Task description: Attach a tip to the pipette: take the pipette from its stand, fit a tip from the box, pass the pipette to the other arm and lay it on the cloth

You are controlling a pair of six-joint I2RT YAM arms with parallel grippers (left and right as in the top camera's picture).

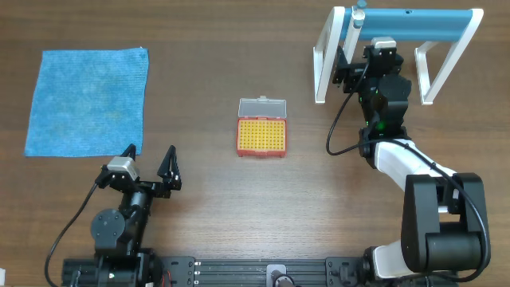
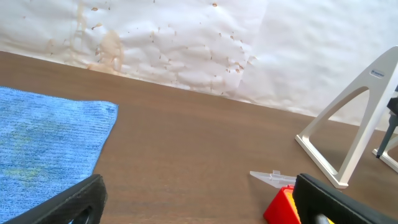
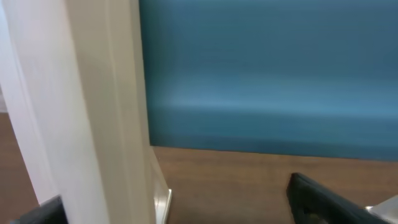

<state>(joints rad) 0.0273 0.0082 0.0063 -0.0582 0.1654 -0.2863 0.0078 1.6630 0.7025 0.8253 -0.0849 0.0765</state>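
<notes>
Left jaws: spread wide and holding nothing, well above the counter (image 1: pixel 239 223), close to the corner of the blue cloth (image 1: pixel 88 102) nearest the arm bases.

Right jaws: also wide apart, nothing gripped. They are up at the stand (image 1: pixel 325 60). The white pipette (image 3: pixel 106 106) stands in the gap between the fingers (image 3: pixel 320 198), and the blue crossbar (image 3: pixel 267 68) is behind it.

Pipette (image 1: pixel 360 11): on the stand. Its top shows at the left end of the crossbar, at the far right of the counter.

Tip box (image 1: pixel 261 137): mid-counter, well apart from both arms. The clear lid (image 1: pixel 262 106) is open on the far side, above an orange base with rows of yellow tips.

The cloth lies flat at the far left of the counter.
</notes>
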